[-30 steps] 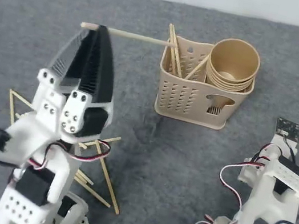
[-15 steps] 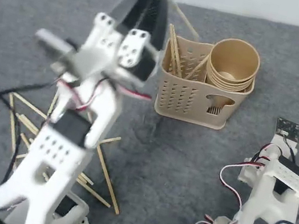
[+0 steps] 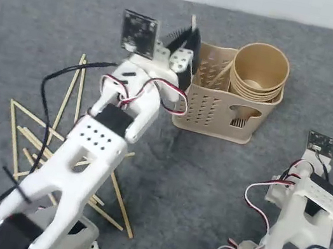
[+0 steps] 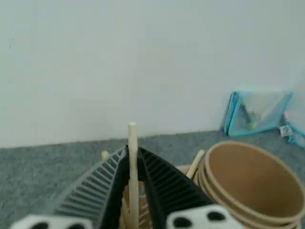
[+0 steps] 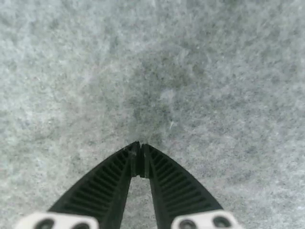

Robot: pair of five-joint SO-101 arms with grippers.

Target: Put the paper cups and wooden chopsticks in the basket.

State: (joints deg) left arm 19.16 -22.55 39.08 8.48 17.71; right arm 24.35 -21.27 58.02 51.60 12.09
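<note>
Stacked paper cups [image 3: 260,67] upright in beige basket [image 3: 208,109]; loose wooden chopsticks [image 3: 120,199] outside.

Beige basket [image 3: 211,110] dotted with holes, tan cups [image 3: 261,64] in its 3 o'clock half; pale chopsticks [image 3: 33,139] on mottled grey carpet [image 3: 37,18].

I am looking along my right gripper [image 5: 137,155], and its two black ribbed fingers [image 5: 102,191] are pressing flat against each other at the tips. The gripper is pointing down at the grey carpet [image 5: 205,71], whose mottled, fuzzy pile is spreading out all around the tips.
</note>
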